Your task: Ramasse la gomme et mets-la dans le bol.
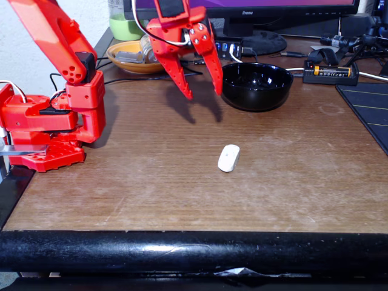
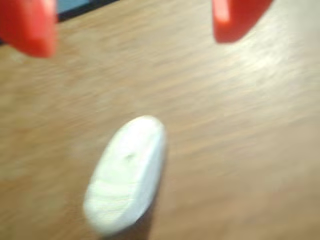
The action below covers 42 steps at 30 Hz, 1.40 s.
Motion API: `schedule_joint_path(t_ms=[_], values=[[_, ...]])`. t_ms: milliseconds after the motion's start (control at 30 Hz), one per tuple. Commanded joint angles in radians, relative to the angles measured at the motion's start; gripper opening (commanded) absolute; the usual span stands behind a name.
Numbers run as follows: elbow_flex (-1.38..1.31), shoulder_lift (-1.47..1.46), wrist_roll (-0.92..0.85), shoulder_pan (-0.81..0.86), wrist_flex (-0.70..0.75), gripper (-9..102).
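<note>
Hidden or unclear: the wrist view is blurred; the two red fingertips (image 2: pixel 30 25) are cut off by its top edge. In the fixed view the arm's upper links run out of the top of the picture.
Eraser position: the white eraser (image 1: pixel 228 158) lies flat on the bare brown tabletop (image 1: pixel 151 182), near the middle, well apart from the bowl and touching nothing else.
Eraser axis: in the fixed view its long axis runs nearly toward and away from the camera, the far end leaning slightly right. In the wrist view the eraser (image 2: pixel 126 174) lies diagonally, lower left to upper right.
Bowl: the black bowl (image 1: pixel 257 86) stands upright behind the eraser and to its right in the fixed view.
Arm pose: the base sits at the left edge; the end effector (image 1: pixel 204 95) hangs above the tabletop, fingers pointing down, just left of the bowl.
End effector state: fingers spread apart, holding nothing; it seems to hang clear of the tabletop.
</note>
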Motion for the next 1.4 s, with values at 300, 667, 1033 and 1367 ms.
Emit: schedule_joint_path(t_ms=[300,667,1033,1367], values=[[-0.170,-0.121,-0.110,0.114,-0.002,25],[-0.103,-0.265,-0.130,0.066,-0.067,24],[-0.049,-0.308,-0.152,0.063,-0.109,25],[-0.132,-0.330,-0.181,0.081,-0.152,29]])
